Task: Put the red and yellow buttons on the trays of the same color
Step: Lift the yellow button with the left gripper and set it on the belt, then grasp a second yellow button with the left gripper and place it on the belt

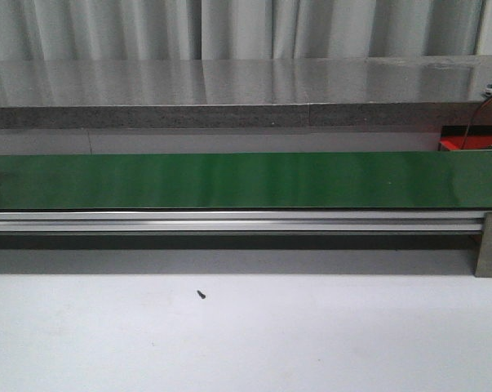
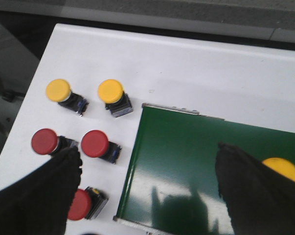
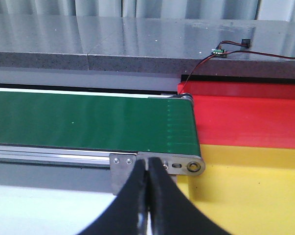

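so up close on the left wrist view, the left gripper (image 2: 149,188) has its two black fingers (image 2: 37,198) spread wide apart with nothing between them, hanging over the end of the green belt (image 2: 186,161). one yellow button (image 2: 284,169) sits on the belt, half hidden behind the other finger. beside the belt end, on the white table (image 2: 196,68), there are three red buttons: one (image 2: 79,204) right next to the belt edge and partly under a finger, then two side by side, one (image 2: 94,143) nearer the belt and one (image 2: 44,141) further out. beyond those sit two more yellow buttons, (image 2: 110,90) and (image 2: 57,90), all standing upright with dark bodies showing. on the right wrist view the right gripper (image 3: 148,196) has its fingers pressed together, empty, just in front of the belt's metal end bracket (image 3: 159,164). the yellow tray (image 3: 250,191) is right beside that end, and the red tray (image 3: 245,115) is touching it on the far side. further back a thin dark wire (image 3: 201,63) with a green tip lies on the grey counter (image 3: 113,44). front view is just the belt, its aluminium rail (image 1: 229,220), a small dark screw (image 1: 201,294) on the table, and curtains (image 1: 229,28) at the back.
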